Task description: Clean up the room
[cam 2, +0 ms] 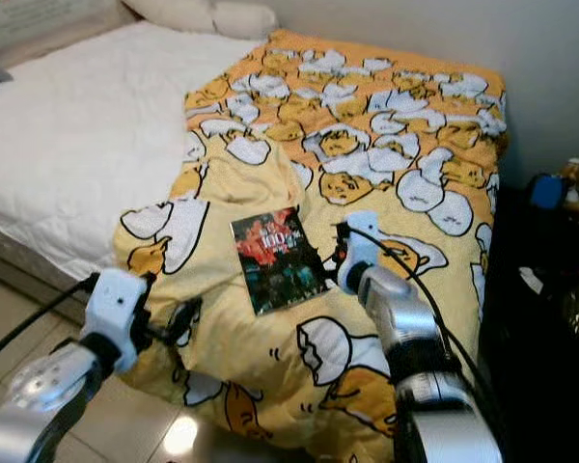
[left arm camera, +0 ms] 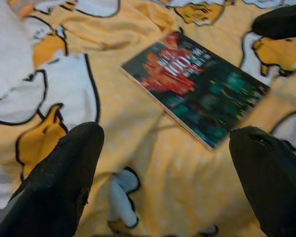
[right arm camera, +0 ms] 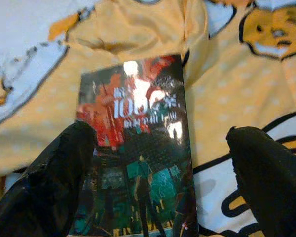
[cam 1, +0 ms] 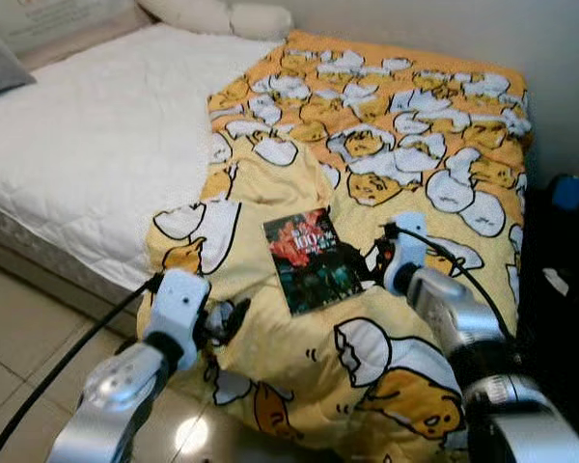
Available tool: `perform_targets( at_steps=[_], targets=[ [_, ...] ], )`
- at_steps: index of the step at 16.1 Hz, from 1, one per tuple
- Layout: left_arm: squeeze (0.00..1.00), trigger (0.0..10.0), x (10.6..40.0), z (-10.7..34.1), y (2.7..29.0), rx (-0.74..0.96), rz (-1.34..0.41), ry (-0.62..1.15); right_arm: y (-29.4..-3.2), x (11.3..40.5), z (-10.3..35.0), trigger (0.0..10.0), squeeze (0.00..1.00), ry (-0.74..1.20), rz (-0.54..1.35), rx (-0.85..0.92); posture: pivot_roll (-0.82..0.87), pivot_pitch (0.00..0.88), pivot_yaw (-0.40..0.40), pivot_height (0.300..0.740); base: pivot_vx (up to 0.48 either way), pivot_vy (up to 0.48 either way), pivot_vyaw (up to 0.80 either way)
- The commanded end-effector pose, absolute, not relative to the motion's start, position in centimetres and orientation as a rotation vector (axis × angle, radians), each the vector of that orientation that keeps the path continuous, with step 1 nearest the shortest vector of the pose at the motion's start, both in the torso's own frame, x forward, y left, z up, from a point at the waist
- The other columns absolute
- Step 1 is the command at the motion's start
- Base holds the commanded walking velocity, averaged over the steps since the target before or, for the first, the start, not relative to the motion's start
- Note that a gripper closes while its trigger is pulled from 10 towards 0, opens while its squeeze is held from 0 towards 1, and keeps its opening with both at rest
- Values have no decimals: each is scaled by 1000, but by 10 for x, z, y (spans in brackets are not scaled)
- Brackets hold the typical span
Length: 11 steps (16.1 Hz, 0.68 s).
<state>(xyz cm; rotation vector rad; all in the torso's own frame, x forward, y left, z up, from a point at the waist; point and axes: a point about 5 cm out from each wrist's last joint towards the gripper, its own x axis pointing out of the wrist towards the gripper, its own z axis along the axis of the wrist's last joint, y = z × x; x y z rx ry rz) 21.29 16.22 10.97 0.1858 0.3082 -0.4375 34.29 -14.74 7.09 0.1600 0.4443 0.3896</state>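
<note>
A book (cam 1: 309, 258) with a dark red and green cover lies flat on a yellow blanket (cam 1: 415, 145) printed with egg cartoons, near the bed's front edge. My right gripper (cam 1: 369, 263) hovers at the book's right edge, open, fingers spread wide above the cover (right arm camera: 138, 163). Left of the book, my left gripper (cam 1: 224, 320) is low over the blanket's hanging edge and is open too, holding nothing. In the left wrist view the book (left arm camera: 197, 89) sits ahead of the spread fingers (left arm camera: 64, 173).
The blanket covers the right part of a white mattress (cam 1: 87, 145), with pillows (cam 1: 222, 14) by the wall. Dark furniture (cam 1: 560, 280) holding small items stands close on the right. Tiled floor (cam 1: 19, 357) lies below the bed's edge.
</note>
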Motion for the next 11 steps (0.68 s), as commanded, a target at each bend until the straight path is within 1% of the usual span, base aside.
perform_targets(
  at_steps=[1,4,7,9,11],
  targets=[
    [1000,10000,207,119,162,172,-479,300,-155,347,70,10000,1000,448,358,147,-11,119,6,740,0,0,0],
    [1000,10000,191,127,168,148,-516,333,-161,353,68,10000,1000,474,324,142,5,193,14,740,0,0,0],
    [1000,10000,183,129,169,150,-521,353,-163,354,69,10000,1000,472,346,195,21,216,16,740,0,0,0],
    [1000,10000,179,131,168,146,-523,367,-166,352,66,10000,1000,489,347,183,24,224,12,740,0,0,0],
    [1000,10000,177,132,169,144,-520,374,-165,351,64,10000,1000,510,364,211,22,232,7,740,0,0,0]
  ],
)
